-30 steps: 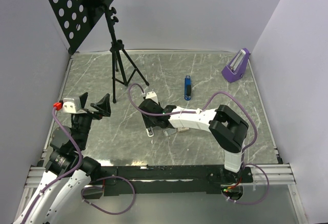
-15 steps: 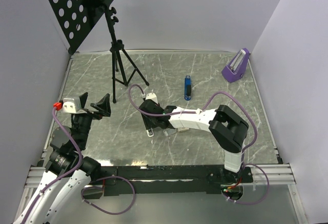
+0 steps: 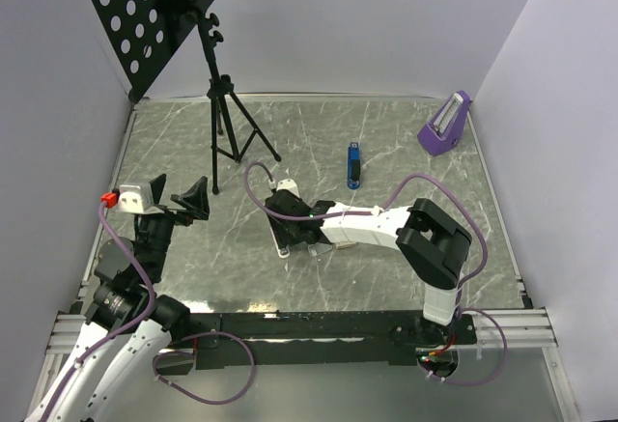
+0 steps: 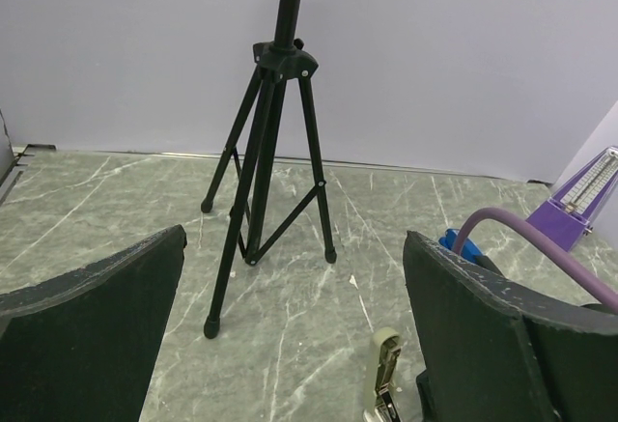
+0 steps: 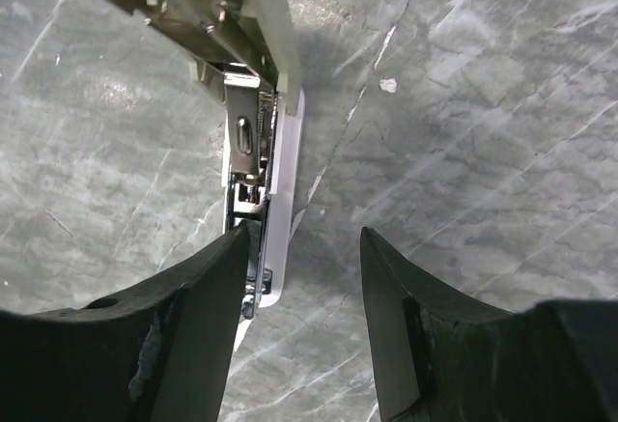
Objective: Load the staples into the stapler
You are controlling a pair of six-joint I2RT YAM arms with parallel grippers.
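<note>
The stapler (image 5: 259, 142) lies flipped open on the marble table, its metal magazine channel exposed over a white base. It also shows in the top view (image 3: 282, 246) and in the left wrist view (image 4: 384, 369). My right gripper (image 5: 301, 248) is open and low over the stapler's near end, with its left finger (image 5: 208, 287) against the metal channel. In the top view the right gripper (image 3: 290, 226) covers most of the stapler. My left gripper (image 4: 294, 248) is open and empty, off to the left of the stapler (image 3: 189, 200). The staple box and grey tray do not show clearly.
A black tripod music stand (image 3: 220, 103) stands at the back left, its legs (image 4: 266, 166) ahead of my left gripper. A blue stick-like object (image 3: 353, 164) lies behind the right arm. A purple metronome (image 3: 446, 125) sits at the back right corner.
My right gripper has shifted a little toward the near edge along the stapler. The stapler and my left arm have not moved.
</note>
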